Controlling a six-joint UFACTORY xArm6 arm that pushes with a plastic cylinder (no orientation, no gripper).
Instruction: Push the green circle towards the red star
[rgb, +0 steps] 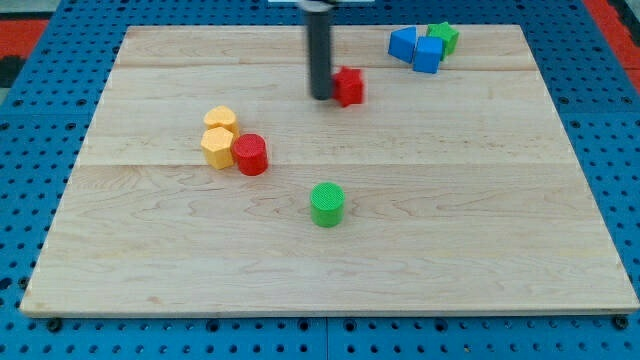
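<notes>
The green circle (327, 204) is a short green cylinder lying a little below the board's middle. The red star (349, 87) lies near the view's top, just right of centre. My tip (321, 97) stands right beside the red star on its left side, touching or nearly touching it. The tip is well above the green circle in the view, with bare board between them. The rod rises straight up out of the view's top.
A yellow hexagon block, a yellow heart block and a red cylinder (250, 154) cluster at the view's left of centre. Two blue blocks (416, 47) and a green block (443, 37) sit at the top right. The wooden board (480, 200) rests on a blue pegboard.
</notes>
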